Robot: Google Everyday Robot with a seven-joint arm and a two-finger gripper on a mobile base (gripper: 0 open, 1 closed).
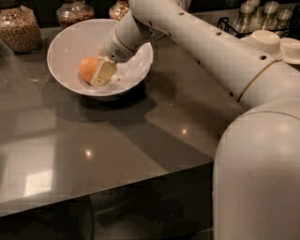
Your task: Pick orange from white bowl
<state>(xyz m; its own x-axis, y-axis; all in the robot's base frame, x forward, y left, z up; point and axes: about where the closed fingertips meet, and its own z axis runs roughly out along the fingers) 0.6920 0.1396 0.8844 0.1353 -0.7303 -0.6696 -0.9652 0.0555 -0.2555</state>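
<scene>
The orange [87, 68] lies inside the white bowl [63, 51], left of its middle, resting on the bowl's floor. The bowl stands at the back left of the dark grey table [117, 140]. My gripper [101, 75] reaches down into the bowl from the right, on the end of the white arm [197, 42]. Its cream-coloured tip sits against the right front side of the orange and hides part of it.
Glass jars of grain stand behind the bowl, at the far left [18, 28] and at the back [75, 11]. Metal-lidded containers [255, 14] sit at the back right. The robot's white body [258, 173] fills the lower right. The table's front edge runs across the bottom.
</scene>
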